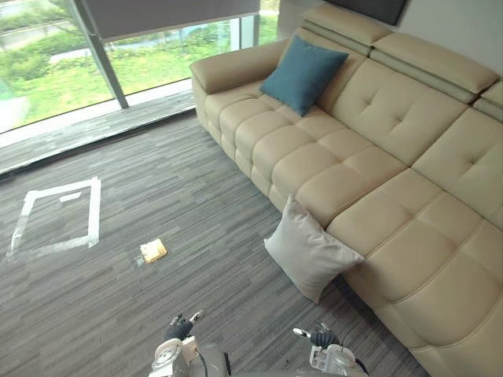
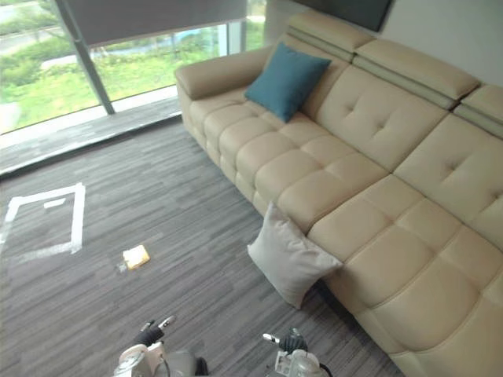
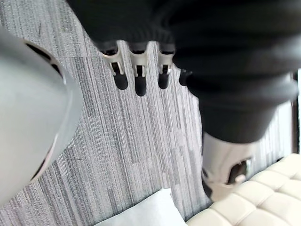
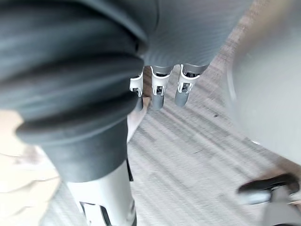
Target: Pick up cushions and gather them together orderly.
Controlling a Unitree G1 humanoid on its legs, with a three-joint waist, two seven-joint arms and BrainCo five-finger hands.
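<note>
A teal cushion leans upright against the backrest at the far end of the beige sofa. A pale grey cushion stands on the carpet, tilted against the sofa's front. My left hand and right hand hang low at the near edge, short of the grey cushion and apart from it. In the left wrist view the fingers are relaxed over bare carpet, with a corner of the grey cushion beyond. The right wrist view shows straight fingers holding nothing.
A small yellow object lies on the grey carpet left of the cushion. A white tape square marks the floor further left. Large windows with a raised sill run along the far side.
</note>
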